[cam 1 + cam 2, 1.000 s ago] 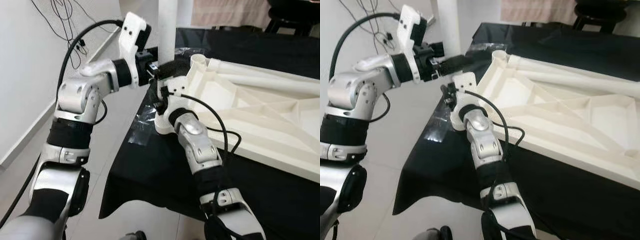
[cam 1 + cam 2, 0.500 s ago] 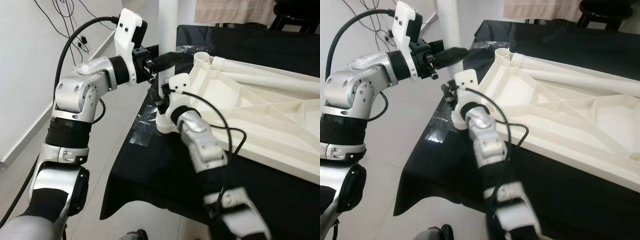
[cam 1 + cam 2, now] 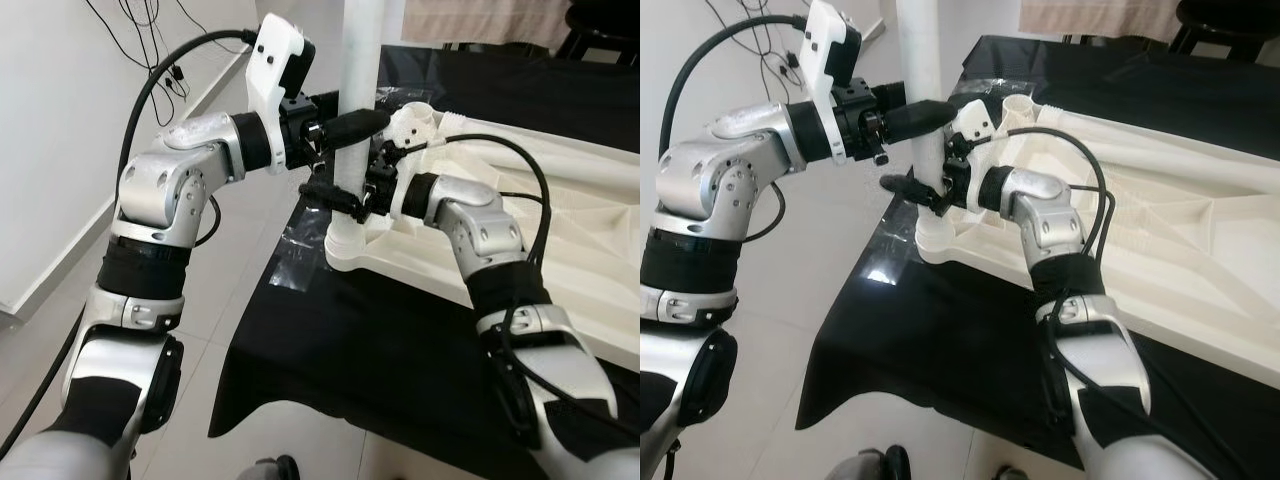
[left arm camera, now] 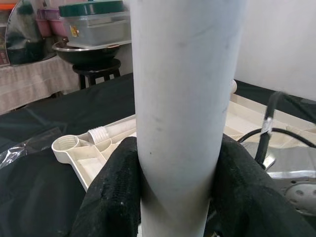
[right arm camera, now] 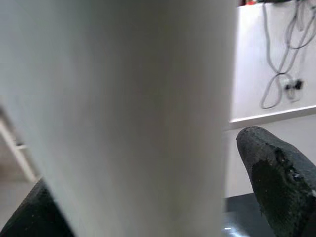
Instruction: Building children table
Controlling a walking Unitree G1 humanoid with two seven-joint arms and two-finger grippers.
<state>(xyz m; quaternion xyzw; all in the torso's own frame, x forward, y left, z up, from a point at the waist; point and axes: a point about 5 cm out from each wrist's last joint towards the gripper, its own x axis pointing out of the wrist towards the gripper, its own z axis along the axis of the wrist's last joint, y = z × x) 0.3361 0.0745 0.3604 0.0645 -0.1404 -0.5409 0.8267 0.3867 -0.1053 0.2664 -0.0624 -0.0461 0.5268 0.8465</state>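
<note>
A white table leg (image 3: 358, 110), a smooth matte cylinder, stands upright at the near-left corner of the cream tabletop (image 3: 560, 200), its foot seated in the round corner socket (image 3: 349, 247). The tabletop lies upside down on a black cloth (image 3: 330, 340), its moulded underside a lattice of raised ribs and shallow triangular bays. A second round socket (image 4: 68, 144) with a ribbed rim sits at the next corner, and beside it lies the threaded end of another leg (image 4: 106, 132).

The left gripper (image 3: 352, 124) is clenched on the leg from the robot's left, its rough black fingers (image 4: 111, 190) pressed against both sides of the tube (the left wrist view shows the pads flush to it). The right gripper (image 3: 335, 197) reaches in lower down, a finger on either side of the leg; one coarse-textured fingertip (image 5: 276, 173) stands a little off the tube in the right wrist view, so whether this grip is tight I cannot tell.

Behind the table, a dark bowl (image 4: 86, 53) rests on a stool, and a clear lidded tub (image 4: 94, 22) with a green lid sits behind it; its contents cannot be made out. Crumpled clear plastic (image 3: 290, 250) lies at the cloth's edge.
</note>
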